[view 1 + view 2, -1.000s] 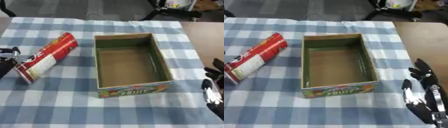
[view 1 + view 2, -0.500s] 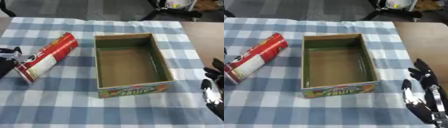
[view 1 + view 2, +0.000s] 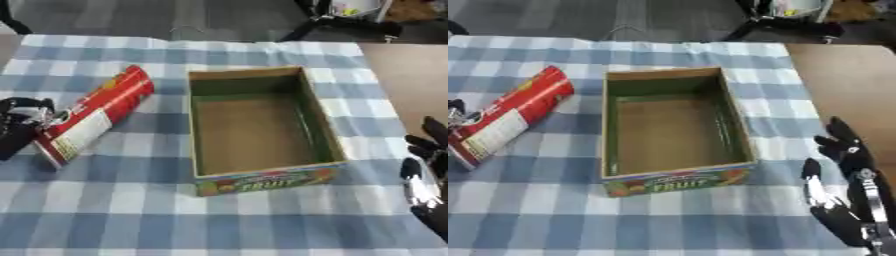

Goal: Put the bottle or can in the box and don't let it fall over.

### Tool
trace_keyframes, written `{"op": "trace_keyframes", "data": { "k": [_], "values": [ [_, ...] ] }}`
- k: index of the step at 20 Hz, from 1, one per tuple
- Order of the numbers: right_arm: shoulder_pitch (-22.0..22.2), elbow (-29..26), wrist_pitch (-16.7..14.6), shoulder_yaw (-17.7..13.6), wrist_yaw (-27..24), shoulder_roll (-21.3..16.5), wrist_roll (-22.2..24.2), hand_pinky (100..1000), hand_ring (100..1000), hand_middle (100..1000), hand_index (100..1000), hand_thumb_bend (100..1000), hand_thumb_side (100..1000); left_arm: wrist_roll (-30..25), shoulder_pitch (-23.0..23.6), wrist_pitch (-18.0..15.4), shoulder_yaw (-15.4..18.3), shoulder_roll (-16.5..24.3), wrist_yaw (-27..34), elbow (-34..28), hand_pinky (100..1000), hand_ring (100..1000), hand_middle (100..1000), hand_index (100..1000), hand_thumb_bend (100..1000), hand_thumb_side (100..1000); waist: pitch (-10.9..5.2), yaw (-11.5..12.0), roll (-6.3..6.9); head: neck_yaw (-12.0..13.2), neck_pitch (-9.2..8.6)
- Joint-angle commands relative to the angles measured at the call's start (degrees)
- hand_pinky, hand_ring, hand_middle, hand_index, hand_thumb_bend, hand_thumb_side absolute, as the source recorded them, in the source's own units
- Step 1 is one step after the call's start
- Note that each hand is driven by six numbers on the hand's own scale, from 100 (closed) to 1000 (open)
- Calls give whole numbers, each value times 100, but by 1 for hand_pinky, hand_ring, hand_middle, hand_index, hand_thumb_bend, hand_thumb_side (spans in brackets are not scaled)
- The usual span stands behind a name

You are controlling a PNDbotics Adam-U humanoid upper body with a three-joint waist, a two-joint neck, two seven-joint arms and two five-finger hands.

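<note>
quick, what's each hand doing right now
Left hand: beside the lying red can, fingers cannot be told.
Right hand: open, idle, holding nothing.

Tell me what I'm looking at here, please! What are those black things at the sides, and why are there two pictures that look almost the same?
Those black things are a robot's hands. The two pictures come from the two eyes of one camera in its head, looking down at a table, so they nearly match. On the blue checked tablecloth sits an open cardboard box, nothing in it, with fruit pictures on the front. Beside it a red can lies on its side. The left hand is at the can's near end, but I cannot tell if it grips it. The right hand rests open at the lower right, holding nothing.
</note>
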Motion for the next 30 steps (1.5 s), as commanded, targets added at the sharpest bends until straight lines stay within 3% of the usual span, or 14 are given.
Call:
{"op": "trace_keyframes", "data": {
  "k": [1,11,30],
  "values": [
    [-16,-103,-2,-17,-17,-105,6,864,866,1000,938,100,473,-126,-127,27,26,76,-70,-62,849,756,803,768,169,481,-154,-14,-18,-11,-62],
    [-29,-103,-8,-17,-31,-112,10,864,865,1000,938,100,474,-439,-166,146,-34,65,-160,70,866,782,813,788,247,471,-144,-54,-8,-3,-77],
    [-41,-103,4,-30,-49,-90,18,864,863,1000,937,100,475,-657,-137,249,-136,85,-292,202,855,784,801,785,288,450,-131,-55,-10,5,-87]
  ]
}}
